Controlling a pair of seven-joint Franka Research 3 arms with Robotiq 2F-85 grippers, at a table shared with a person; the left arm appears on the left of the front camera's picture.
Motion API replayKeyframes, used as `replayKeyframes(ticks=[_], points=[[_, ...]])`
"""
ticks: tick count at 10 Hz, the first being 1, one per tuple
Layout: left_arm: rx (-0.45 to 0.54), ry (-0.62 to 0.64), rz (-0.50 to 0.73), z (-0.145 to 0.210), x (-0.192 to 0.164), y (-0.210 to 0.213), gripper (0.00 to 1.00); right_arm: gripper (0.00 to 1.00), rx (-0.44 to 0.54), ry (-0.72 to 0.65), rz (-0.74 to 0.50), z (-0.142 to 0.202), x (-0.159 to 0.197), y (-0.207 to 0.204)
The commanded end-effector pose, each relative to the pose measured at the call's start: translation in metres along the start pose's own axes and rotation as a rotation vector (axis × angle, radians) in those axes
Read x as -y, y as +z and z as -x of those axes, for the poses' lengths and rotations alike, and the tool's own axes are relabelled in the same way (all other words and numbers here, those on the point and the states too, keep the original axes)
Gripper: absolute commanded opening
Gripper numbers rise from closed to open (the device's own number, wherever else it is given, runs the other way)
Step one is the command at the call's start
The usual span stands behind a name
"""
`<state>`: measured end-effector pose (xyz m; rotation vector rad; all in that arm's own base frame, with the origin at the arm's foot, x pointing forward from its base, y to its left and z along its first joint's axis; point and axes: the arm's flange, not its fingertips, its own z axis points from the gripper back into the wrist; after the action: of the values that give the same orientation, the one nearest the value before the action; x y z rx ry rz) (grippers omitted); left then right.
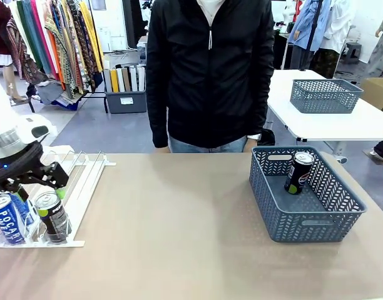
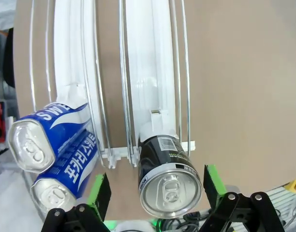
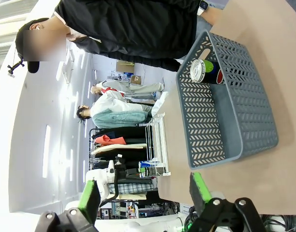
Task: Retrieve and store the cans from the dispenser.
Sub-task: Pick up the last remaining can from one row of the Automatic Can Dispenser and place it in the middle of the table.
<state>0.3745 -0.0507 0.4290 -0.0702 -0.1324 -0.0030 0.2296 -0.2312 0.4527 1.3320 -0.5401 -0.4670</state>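
Note:
The dispenser [image 1: 85,178] is a white wire-rail rack at the table's left. At its low end stand a blue can [image 1: 7,220] and a black can [image 1: 52,215]. My left gripper [image 1: 47,189] hovers just above the black can. In the left wrist view my left gripper [image 2: 155,191] is open, its green pads [image 2: 99,192] either side of the black can [image 2: 168,186] without touching it. Two blue cans [image 2: 44,140] lie in the neighbouring lane of the dispenser [image 2: 153,77]. My right gripper [image 3: 144,194] is open and holds nothing. Another black can [image 1: 299,172] leans inside the basket.
A grey-blue mesh basket [image 1: 342,209] sits at the table's right, also seen in the right wrist view as the basket [image 3: 225,125] with its can [image 3: 205,71]. A person in a black jacket [image 1: 210,69] stands at the far edge. Bare tabletop lies between rack and basket.

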Motion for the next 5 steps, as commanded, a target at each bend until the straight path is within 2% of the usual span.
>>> replayKeyframes(ticks=[1, 5], points=[[-0.029, 0.013, -0.020, 0.0071, 0.0030, -0.0146, 1.00, 1.00, -0.014, 0.011, 0.009, 0.0030, -0.0002, 0.0037], [-0.057, -0.012, -0.018, 0.0073, 0.0093, -0.0220, 1.00, 1.00, -0.014, 0.011, 0.009, 0.0030, -0.0002, 0.0037]])
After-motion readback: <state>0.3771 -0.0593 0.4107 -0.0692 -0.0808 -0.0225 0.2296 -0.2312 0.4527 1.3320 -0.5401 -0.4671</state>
